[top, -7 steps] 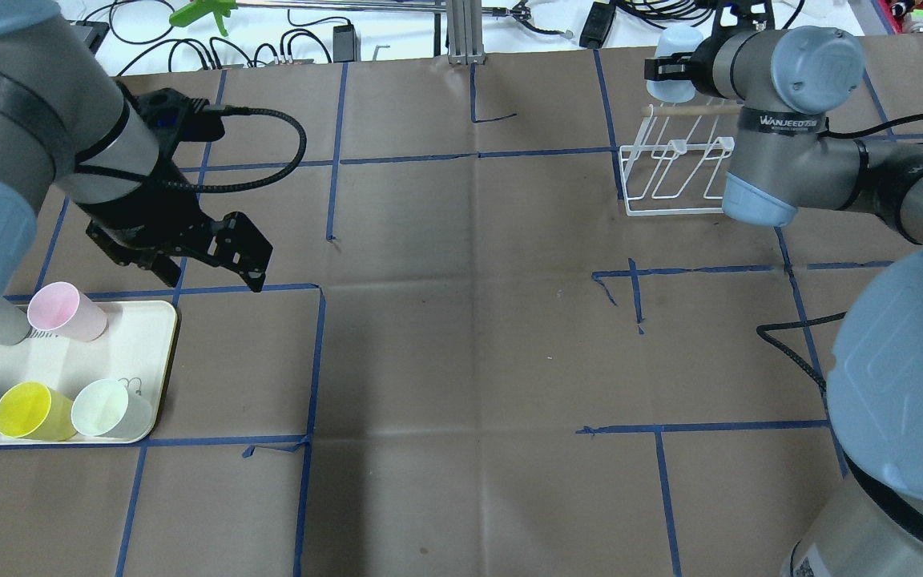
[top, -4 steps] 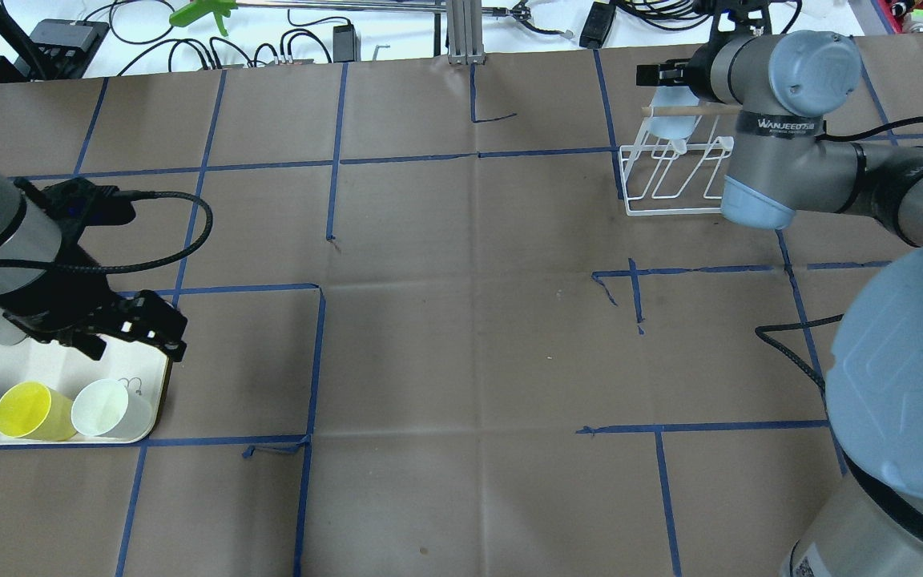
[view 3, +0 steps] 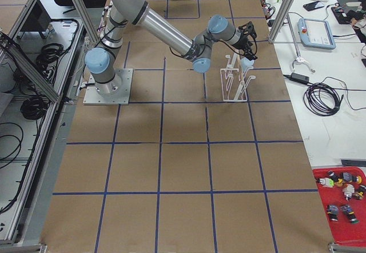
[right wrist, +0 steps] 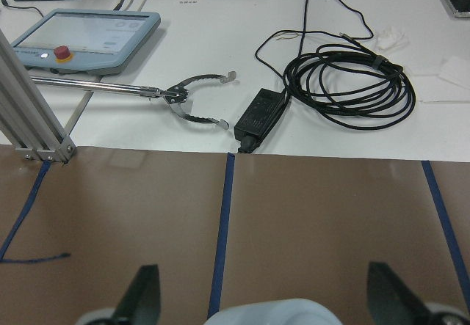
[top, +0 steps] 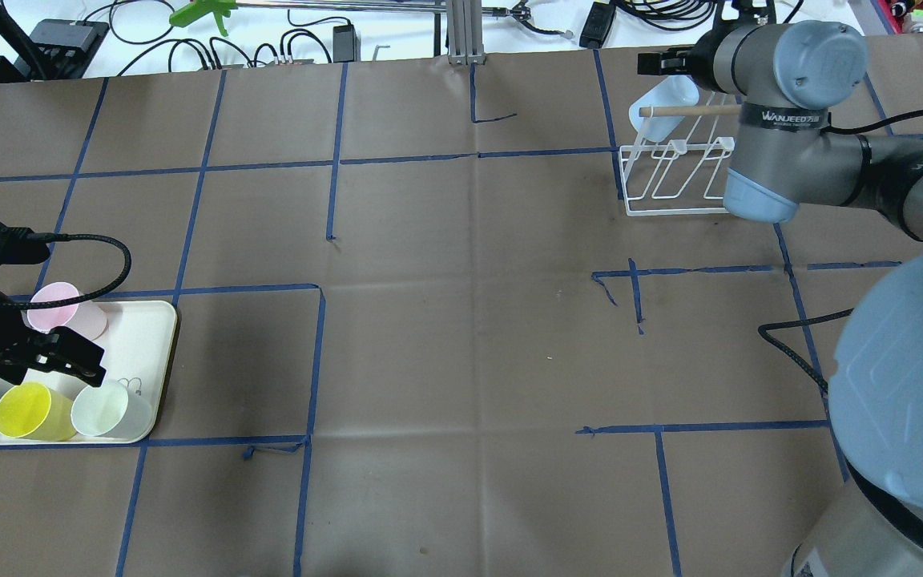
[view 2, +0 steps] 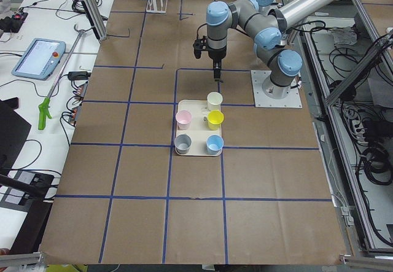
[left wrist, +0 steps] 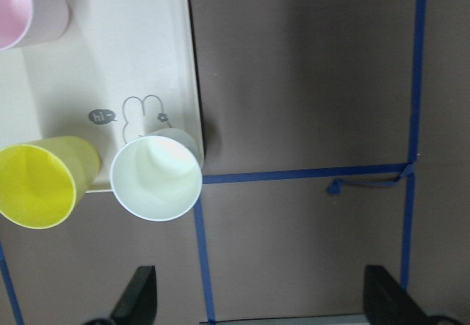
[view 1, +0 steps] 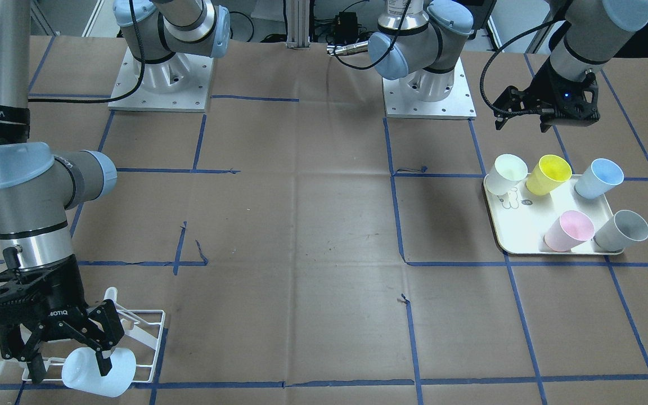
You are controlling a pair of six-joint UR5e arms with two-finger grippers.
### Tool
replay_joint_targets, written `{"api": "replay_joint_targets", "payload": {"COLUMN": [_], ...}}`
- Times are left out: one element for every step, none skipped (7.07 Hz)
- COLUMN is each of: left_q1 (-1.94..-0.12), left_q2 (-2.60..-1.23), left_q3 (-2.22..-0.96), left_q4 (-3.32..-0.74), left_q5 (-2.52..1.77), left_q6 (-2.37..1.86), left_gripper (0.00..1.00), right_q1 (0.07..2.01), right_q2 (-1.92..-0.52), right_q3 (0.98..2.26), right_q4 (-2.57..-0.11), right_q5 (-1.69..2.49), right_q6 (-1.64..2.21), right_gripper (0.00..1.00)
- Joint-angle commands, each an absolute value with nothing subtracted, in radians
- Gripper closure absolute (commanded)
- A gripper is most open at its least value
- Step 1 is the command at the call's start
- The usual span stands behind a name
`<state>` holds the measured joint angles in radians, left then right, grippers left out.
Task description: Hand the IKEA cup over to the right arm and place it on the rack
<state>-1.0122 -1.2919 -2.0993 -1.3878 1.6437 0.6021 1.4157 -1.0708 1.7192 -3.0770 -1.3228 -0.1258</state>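
Left gripper (left wrist: 261, 299) hovering over tray (left wrist: 110, 46) near green cup (left wrist: 156, 178), fingers spread, holding nothing; cup (view 1: 96, 374) lying tilted on rack (top: 674, 146); right gripper (right wrist: 264, 296) fingers apart around it, not clamping; placing looking nearly done; next: backing off without knocking cup; prong seating hidden; right wrist view cutting cup off.

I count six cups (view 1: 549, 173): five on the one tray (view 1: 526, 222), one at the single rack (view 1: 155, 337). Two arms (view 1: 26, 191) stand at the one worktop (view 1: 301, 225).
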Motion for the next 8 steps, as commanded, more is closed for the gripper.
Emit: {"api": "replay_joint_targets", "payload": {"left_q1": [-1.005,-1.005,-1.005,-1.005,-1.005,-1.005,-1.005,-1.005], "left_q2": [-1.34,-1.386,-1.428,-1.446,-1.448,-1.451,-1.462,-1.469], "left_q3": [-2.132,-2.178,-2.227,-2.261,-2.29,-2.319,-2.327,-2.327], "left_q4": [-1.312,-1.201,-1.124,-1.062,-1.058,-1.049,-1.028,-1.026], "left_q5": [1.635,1.632,1.632,1.631,1.631,1.632,1.632,1.635], "left_q6": [0.601,0.601,0.6,0.598,0.597,0.595,0.597,0.597], "left_gripper": [0.01,0.02,0.02,0.02,0.02,0.02,0.02,0.02], "right_q1": [1.417,1.43,1.46,1.471,1.471,1.471,1.477,1.502], "right_q2": [-1.136,-1.167,-1.198,-1.26,-1.319,-1.38,-1.443,-1.488], "right_q3": [1.721,1.721,1.721,1.733,1.749,1.767,1.805,1.883], "right_q4": [-3.066,-3.066,-3.054,-3.028,-2.922,-2.851,-2.849,-2.861], "right_q5": [-1.319,-1.309,-1.275,-1.278,-1.275,-1.27,-1.267,-1.238], "right_q6": [-0.126,-0.123,-0.089,0.026,0.193,0.339,0.488,0.664], "right_gripper": [0.0,0.01,0.0,0.0,0.0,0.0,0.0,0.0]}}
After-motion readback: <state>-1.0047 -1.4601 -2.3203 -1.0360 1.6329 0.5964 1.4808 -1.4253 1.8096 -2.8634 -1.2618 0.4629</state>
